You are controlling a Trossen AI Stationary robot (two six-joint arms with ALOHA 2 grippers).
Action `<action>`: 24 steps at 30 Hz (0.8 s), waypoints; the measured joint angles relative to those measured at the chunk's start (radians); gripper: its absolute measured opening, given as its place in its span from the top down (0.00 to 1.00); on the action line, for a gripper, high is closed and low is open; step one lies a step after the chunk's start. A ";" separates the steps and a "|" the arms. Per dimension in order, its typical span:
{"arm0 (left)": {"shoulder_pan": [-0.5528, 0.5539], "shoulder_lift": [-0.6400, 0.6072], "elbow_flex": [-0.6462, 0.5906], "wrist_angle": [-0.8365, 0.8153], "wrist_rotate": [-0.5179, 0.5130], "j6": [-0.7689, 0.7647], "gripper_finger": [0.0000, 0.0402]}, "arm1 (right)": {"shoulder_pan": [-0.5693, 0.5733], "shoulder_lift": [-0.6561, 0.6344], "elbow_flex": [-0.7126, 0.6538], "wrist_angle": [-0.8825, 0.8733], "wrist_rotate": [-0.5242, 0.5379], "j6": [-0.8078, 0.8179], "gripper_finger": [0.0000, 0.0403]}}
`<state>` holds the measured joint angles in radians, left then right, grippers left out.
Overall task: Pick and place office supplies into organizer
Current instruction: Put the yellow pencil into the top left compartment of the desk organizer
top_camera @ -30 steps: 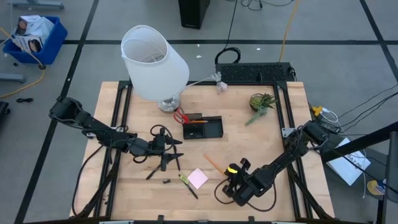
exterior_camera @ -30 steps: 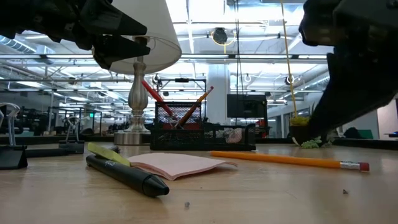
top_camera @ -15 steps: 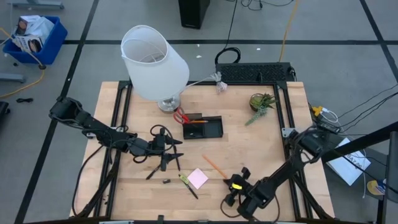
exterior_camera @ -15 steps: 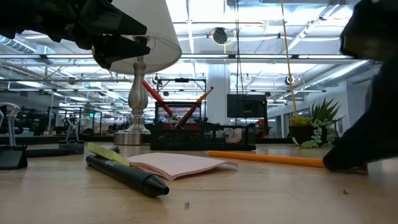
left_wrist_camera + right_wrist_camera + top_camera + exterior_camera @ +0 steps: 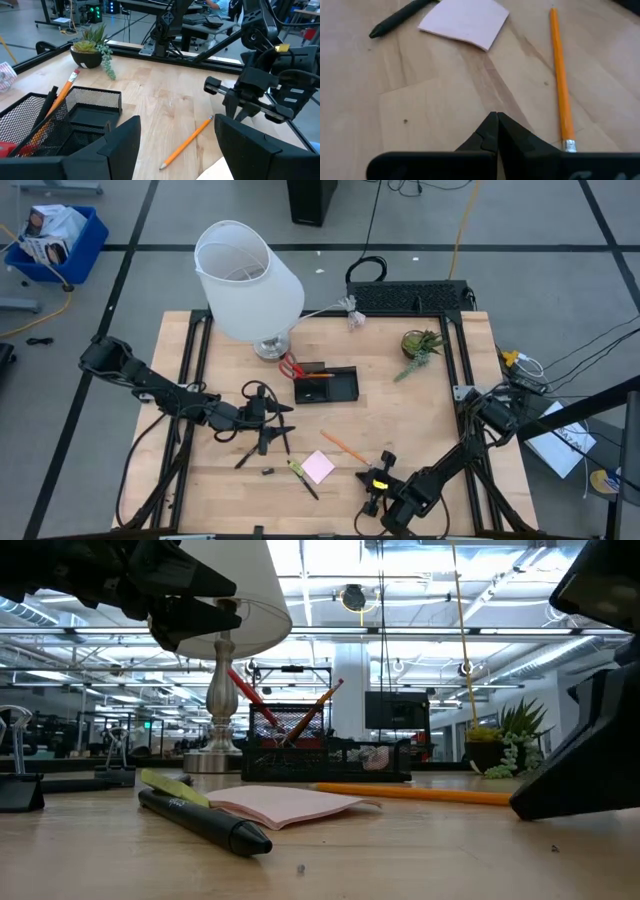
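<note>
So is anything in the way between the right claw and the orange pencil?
No. The right claw is shut with nothing in it, and only bare table lies between it and the pencil. The pink pad sits off to the side.

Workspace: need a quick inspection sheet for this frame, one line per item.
Surface: wooden table, bare in the middle.
Job's things: mesh organizer holds a pencil and red-handled scissors; loose orange pencil, pink sticky-note pad and pen lie in front of it.
Clutter: white lamp, small potted plant.
Grippers: left tool open, hovering left of the organizer, holding nothing; right tool shut, empty, low by the front edge near the pencil's eraser end.
Cables: a yellow cord and black cables on the floor behind.
Surroundings: blue bin on the floor.
</note>
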<state>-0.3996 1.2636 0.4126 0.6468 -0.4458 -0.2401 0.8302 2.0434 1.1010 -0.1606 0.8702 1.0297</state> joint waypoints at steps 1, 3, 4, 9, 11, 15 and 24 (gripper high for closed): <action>0.000 0.000 0.000 0.000 0.000 0.000 0.36 | 0.002 0.000 0.000 -0.001 0.023 -0.002 1.00; 0.000 0.000 0.000 0.000 0.000 0.000 0.36 | 0.025 0.000 -0.001 -0.001 0.111 -0.003 1.00; 0.000 0.000 0.000 0.000 0.000 0.000 0.36 | 0.037 0.000 -0.001 -0.002 0.159 -0.003 1.00; 0.000 0.000 0.000 0.000 0.000 0.000 0.36 | 0.068 0.000 -0.001 -0.004 0.229 -0.021 0.90; 0.000 0.000 0.000 0.000 0.000 0.000 0.36 | 0.066 0.002 -0.004 -0.003 0.229 -0.008 0.83; 0.000 0.000 0.000 0.000 0.000 0.000 0.36 | 0.056 0.006 -0.042 -0.002 0.256 0.002 0.66; 0.000 0.000 0.000 0.000 0.000 0.000 0.36 | 0.015 0.006 -0.123 0.039 0.224 0.118 0.52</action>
<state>-0.3999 1.2636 0.4126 0.6468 -0.4458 -0.2398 0.8453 2.0495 0.9783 -0.1219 1.0937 1.1475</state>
